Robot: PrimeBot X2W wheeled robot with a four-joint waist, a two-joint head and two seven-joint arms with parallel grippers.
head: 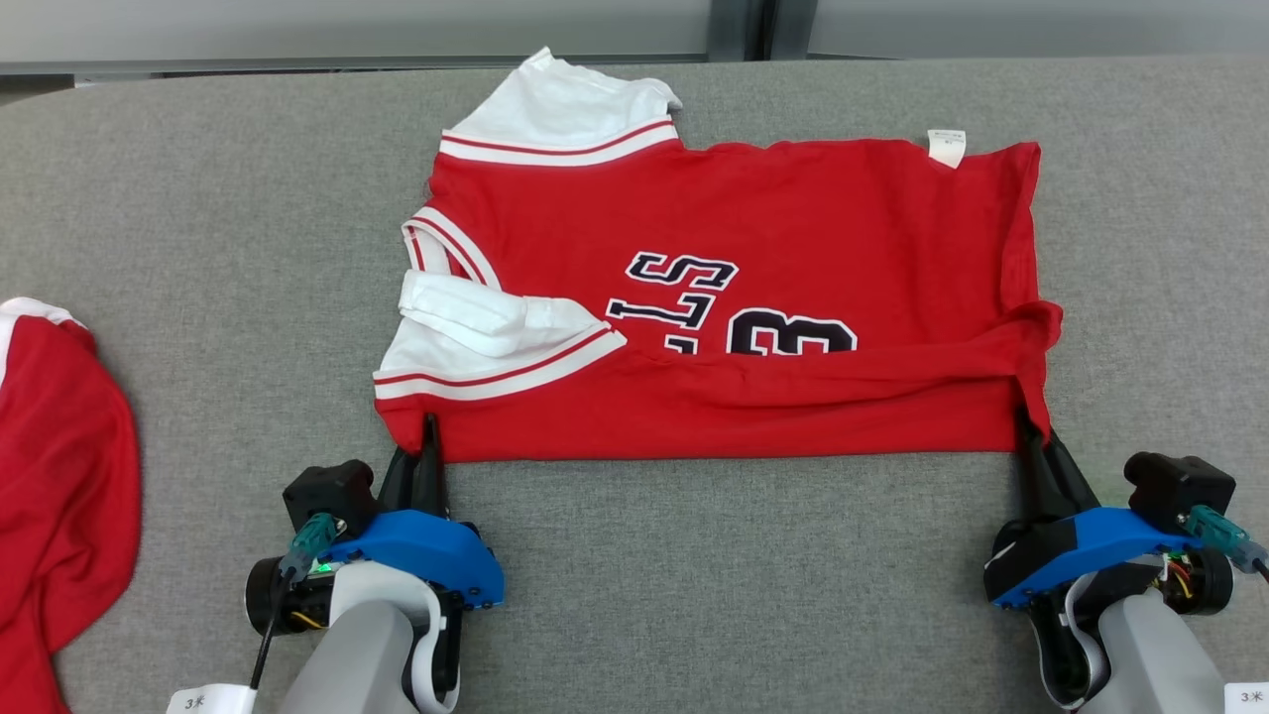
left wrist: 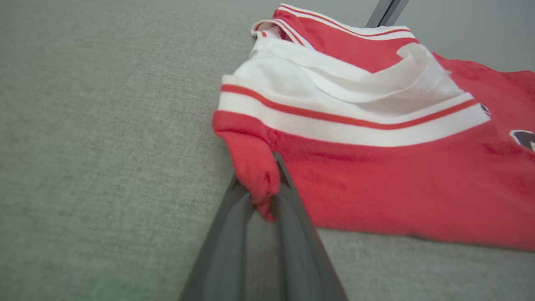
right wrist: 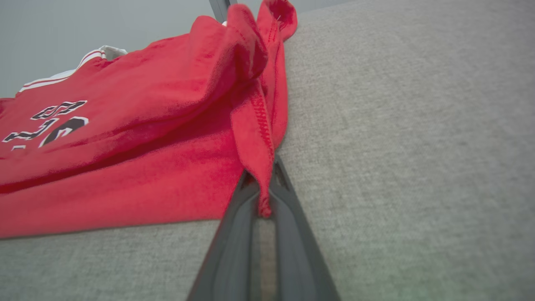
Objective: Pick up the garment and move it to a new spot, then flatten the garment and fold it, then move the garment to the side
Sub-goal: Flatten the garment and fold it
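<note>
From the head view, the red garment point(head: 753, 258) lies spread across the middle of the grey worktop point(head: 198, 198). Its neck end is toward the left edge and its hem end toward the right. A strip along the near side is folded up over the dark lettering on the chest and covers the lower part of it. One white sleeve point(head: 555, 109) with red stripes sticks out toward the far edge, and the other lies on top of the garment near its left end. A small white tag point(head: 946, 147) shows at the far right corner of the garment. The left fingers point(head: 428, 466) are closed on the garment's near left corner. The right fingers point(head: 1051, 466) are closed on its near right corner. Both arms come in from the near edge of the worktop. A second red piece of clothing point(head: 59, 476) lies at the left edge, well apart from the garment.

In the left wrist view, the two dark fingers pinch a bunched red corner just below the striped white sleeve band. The rest of the cloth lies flat on the worktop to the right.

In the right wrist view, the fingers are shut on a narrow stitched strip of red hem that hangs between them. The cloth just beyond the grip rises in a fold, and the lettering shows at the left.
</note>
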